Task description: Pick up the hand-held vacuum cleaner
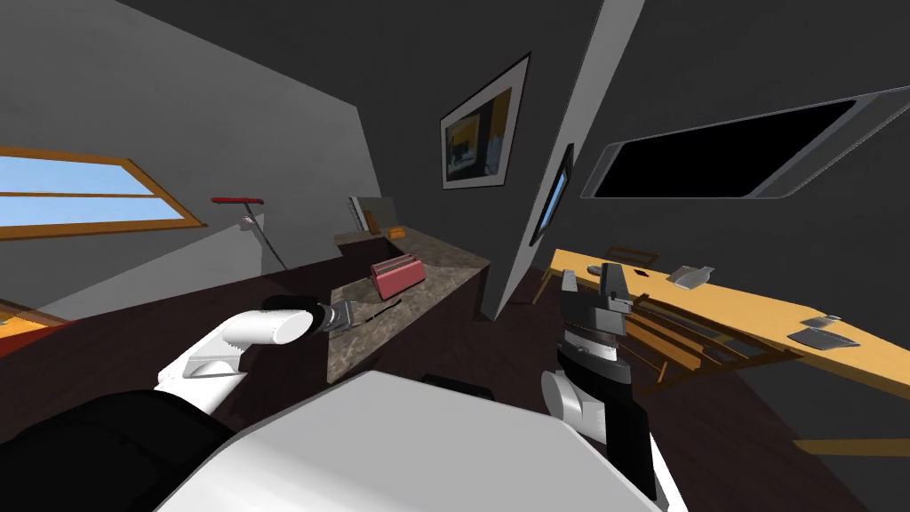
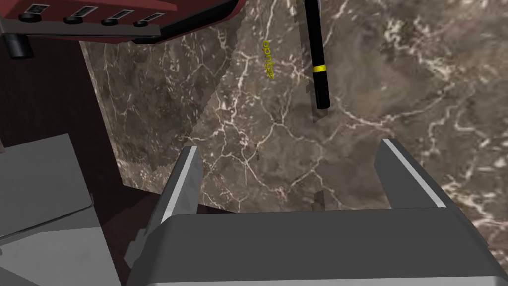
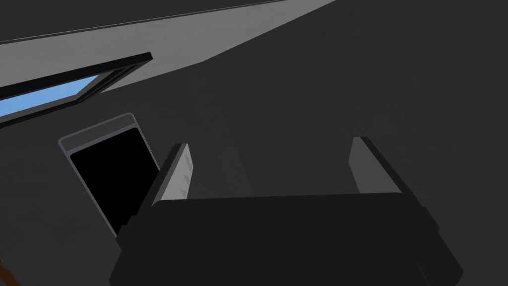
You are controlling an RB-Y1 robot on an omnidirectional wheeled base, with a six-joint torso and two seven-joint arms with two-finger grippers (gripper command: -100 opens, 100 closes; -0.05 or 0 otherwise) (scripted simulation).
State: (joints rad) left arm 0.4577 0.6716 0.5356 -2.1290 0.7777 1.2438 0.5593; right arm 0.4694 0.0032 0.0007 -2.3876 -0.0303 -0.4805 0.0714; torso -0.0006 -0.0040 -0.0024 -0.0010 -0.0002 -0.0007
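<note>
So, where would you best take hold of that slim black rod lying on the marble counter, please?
Probably the shaft near the yellow band, from above. The black rod lies flat on the marble counter, long and thin, so only its long sides are free. The left gripper, open, has its fingers lined up across the rod's width.

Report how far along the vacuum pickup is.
Done: the left hand is out over the marble counter, open, aimed at a slim black rod with a yellow band, seemingly the target, which lies near a red appliance. In hand: nothing; the rod lies ahead of the fingertips, untouched. Left: close in, shut on it, lift. The right hand is raised and open, idle.
</note>
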